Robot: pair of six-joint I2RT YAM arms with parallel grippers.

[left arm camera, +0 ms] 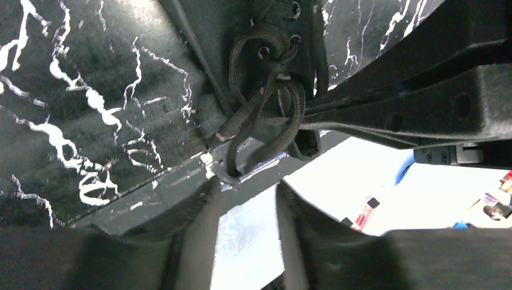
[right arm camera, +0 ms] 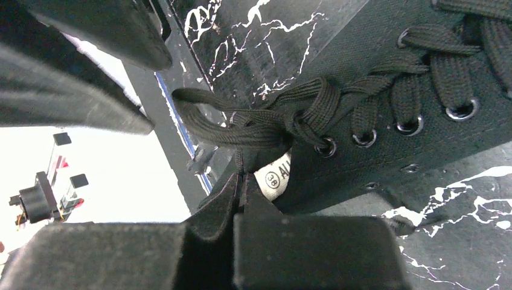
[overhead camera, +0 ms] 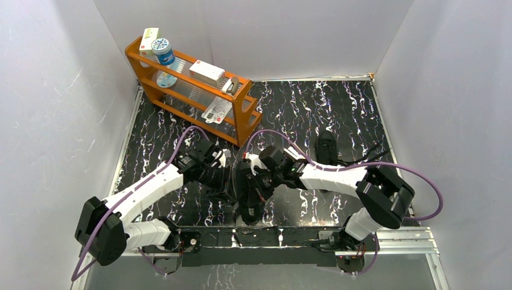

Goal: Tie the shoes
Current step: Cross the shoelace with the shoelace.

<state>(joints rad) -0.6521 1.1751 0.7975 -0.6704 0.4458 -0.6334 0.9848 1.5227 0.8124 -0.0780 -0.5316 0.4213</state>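
**Left pincer (left arm camera: 244,220) apart, right pincer (right arm camera: 240,184) nipped on lace**

Black two-finger left pincer: jaws apart, nothing between them, on the move just short of the loose knot (left arm camera: 265,103).
Black right pincer: fingers pressed together. A strand of thin black lace (right arm camera: 241,121) drops from the knot straight into its tips, so it looks clamped on it. My guess is it's holding tension so the loop doesn't slacken while the left pincer re-grips.

All-black canvas low-top sneaker (overhead camera: 249,202) sits centre of the top view, between both wrists. Its mate (overhead camera: 326,148) is upper right of centre, laces sprawled rightward, looks untied.
My read: first shoe mid-knot, loops not snug.

Surface: glossy black tabletop with white marble veining (overhead camera: 338,109), aluminium rail (overhead camera: 392,238) along the bottom edge.
Orange wooden rack (overhead camera: 244,121) holding bottles and boxes, upper left.
Plain white walls (overhead camera: 42,90) on three sides.
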